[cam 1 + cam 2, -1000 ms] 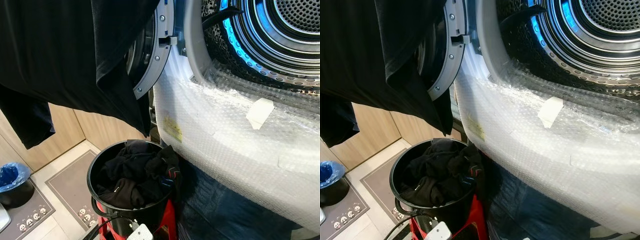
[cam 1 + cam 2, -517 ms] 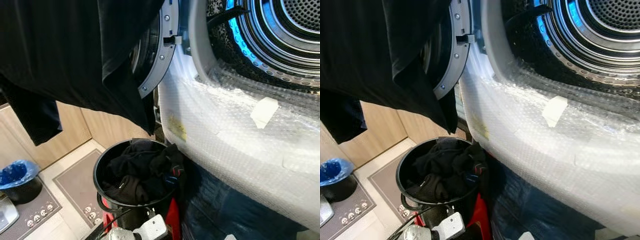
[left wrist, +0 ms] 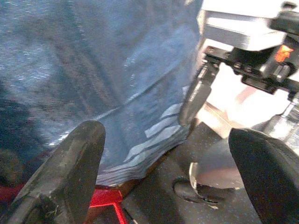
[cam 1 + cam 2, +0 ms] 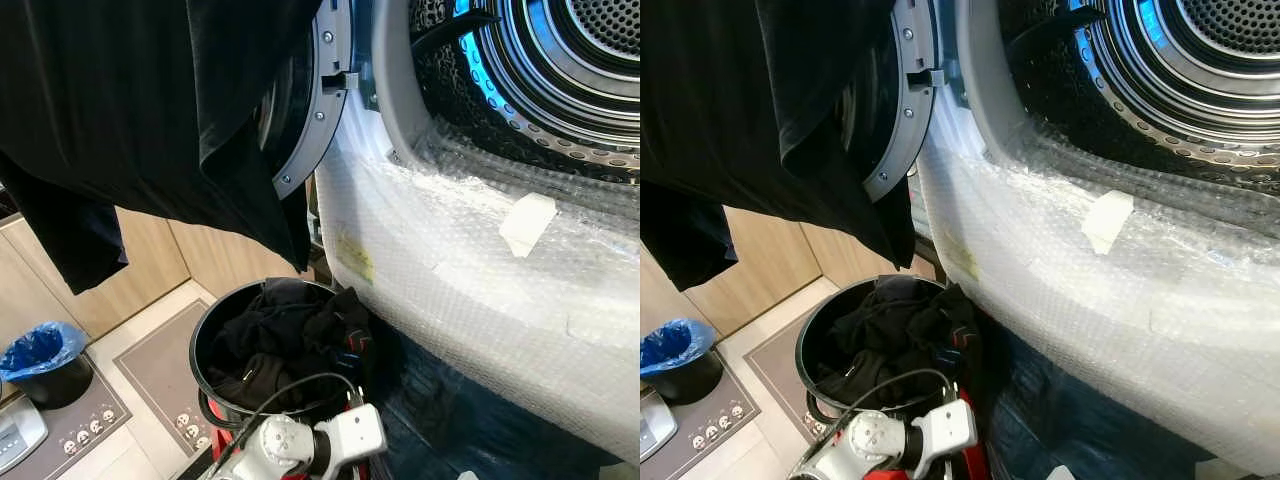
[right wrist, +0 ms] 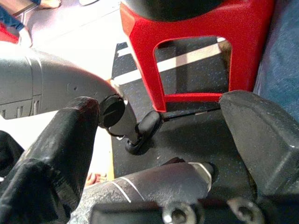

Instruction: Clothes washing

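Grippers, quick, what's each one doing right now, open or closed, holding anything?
Left gripper: open, holding nothing, down low by the blue cloth.
Right gripper: open, holding nothing, near the red stool.

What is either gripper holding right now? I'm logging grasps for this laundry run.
Nothing. The left gripper and right gripper are both open, with blue cloth, floor and a red stool beyond.

We see our left arm (image 4: pixel 300 445) as a silver, rounded joint beside a white boxy block, with a thin black cable (image 4: pixel 290 385) looping over it. Our left gripper (image 3: pixel 173 168) and right gripper (image 5: pixel 159 149) each have two thick, matte black fingers, scuffed grey.
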You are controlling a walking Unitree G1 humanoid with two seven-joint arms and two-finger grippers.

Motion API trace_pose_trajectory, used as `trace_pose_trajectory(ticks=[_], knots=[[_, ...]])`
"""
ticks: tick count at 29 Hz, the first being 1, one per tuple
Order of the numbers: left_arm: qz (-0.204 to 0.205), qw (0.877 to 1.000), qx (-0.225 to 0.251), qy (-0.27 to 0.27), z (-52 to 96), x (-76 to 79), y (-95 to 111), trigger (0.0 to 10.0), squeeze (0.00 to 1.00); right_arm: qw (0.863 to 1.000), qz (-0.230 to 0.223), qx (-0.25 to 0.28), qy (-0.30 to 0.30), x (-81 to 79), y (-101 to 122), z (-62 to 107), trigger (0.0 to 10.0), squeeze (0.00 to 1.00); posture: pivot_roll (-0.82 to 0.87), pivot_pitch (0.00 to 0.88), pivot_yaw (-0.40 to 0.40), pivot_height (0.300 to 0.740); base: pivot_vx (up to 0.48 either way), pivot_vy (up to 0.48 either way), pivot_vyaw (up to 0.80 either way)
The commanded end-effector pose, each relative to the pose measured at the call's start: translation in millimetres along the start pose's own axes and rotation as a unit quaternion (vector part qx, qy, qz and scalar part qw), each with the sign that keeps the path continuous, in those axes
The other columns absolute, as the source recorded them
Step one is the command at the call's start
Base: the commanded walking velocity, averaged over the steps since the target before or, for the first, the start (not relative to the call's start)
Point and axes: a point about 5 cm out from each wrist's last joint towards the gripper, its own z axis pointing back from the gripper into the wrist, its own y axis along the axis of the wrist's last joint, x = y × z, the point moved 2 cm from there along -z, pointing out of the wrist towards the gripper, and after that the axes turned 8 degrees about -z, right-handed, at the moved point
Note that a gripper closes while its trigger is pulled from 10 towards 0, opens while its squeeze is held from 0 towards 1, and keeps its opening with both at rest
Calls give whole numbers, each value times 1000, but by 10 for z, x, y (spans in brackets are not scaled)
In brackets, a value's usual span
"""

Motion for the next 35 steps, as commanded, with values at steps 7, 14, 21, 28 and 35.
trace_pose_trajectory(ticks=[7, 14, 21, 28, 35], knots=[[-55, 998, 19, 10, -62, -56, 247, 10000, 0, 1000, 13, -23, 11, -21, -46, 12, 10000, 0, -77, 0, 98, 740, 0, 0, 0], [-91, 995, 26, 34, -17, -84, 398, 10000, 0, 1000, 24, -17, -2, 6, 1, 12, 10000, 0, -73, 0, 103, 740, 0, 0, 0], [-110, 988, 3, 106, 30, -142, 493, 10000, 0, 999, 42, 6, -25, 32, 109, -15, 10000, 0, -56, 0, 97, 740, 0, 0, 0], [-111, 974, -11, 199, 119, -221, 592, 10000, 0, 994, 52, 55, -78, 117, 302, -17, 10000, 0, -36, 0, 81, 740, 0, 0, 0], [-77, 947, -33, 309, 333, -409, 613, 10000, 0, 985, 36, 110, -131, 218, 449, 61, 10000, 0, -17, 0, 60, 740, 0, 0, 0]])
